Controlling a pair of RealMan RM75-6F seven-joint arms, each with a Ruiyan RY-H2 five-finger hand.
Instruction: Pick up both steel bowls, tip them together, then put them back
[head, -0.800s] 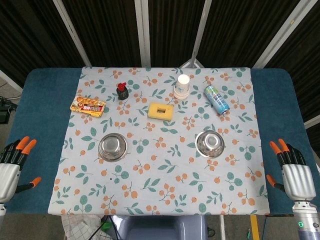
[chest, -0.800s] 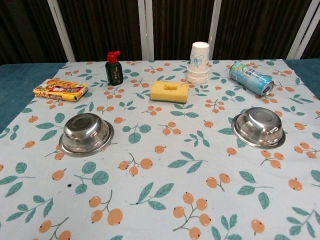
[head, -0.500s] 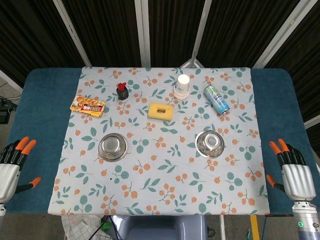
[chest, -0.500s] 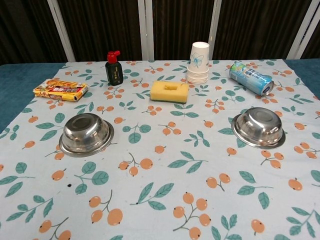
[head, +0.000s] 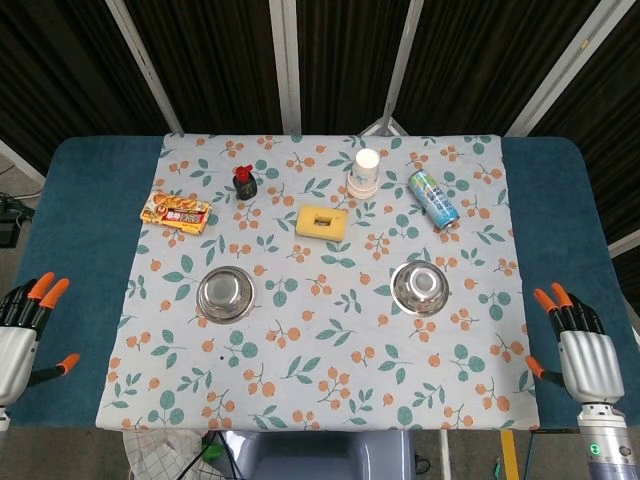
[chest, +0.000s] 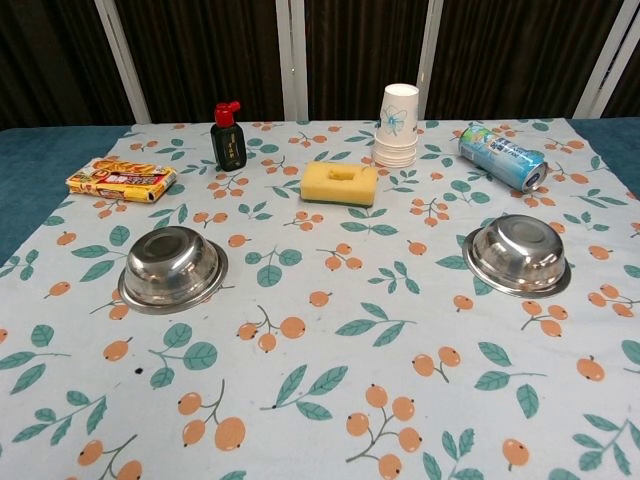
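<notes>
1. Bowls: two steel bowls sit upside down on the table (head: 80, 200). The left bowl (head: 225, 294) and the right bowl (head: 419, 287) lie well apart on the near half of the floral cloth (head: 330, 330), neither touched nor lifted.
2. Table and cloth: the table top is dark teal; the patterned cloth covers its middle and lies flat under both bowls. Behind the table hang dark curtains (head: 210, 70) crossed by pale metal struts.
3. Left hand (head: 20, 335): at the near left edge, off the cloth, fingers apart, holding nothing. Seen in the head view only.
4. Right hand (head: 578, 345): at the near right edge, likewise spread and empty, well apart from its bowl.
5. Step in hand, as judged: the reach to the bowls is not yet begun. Each hand should come in from its own side, take its bowl by the rim on the outer edge, and lift level. Thin steel rims may slip, so the grip wants to be firm before either bowl leaves the cloth.
6. Other items, far half: a can (head: 433, 199) on its side, stacked paper cups (head: 364, 172), a yellow sponge (head: 323, 221), a snack packet (head: 176, 212) and a small dark bottle (head: 245, 182). All stand clear of the reach paths.
</notes>
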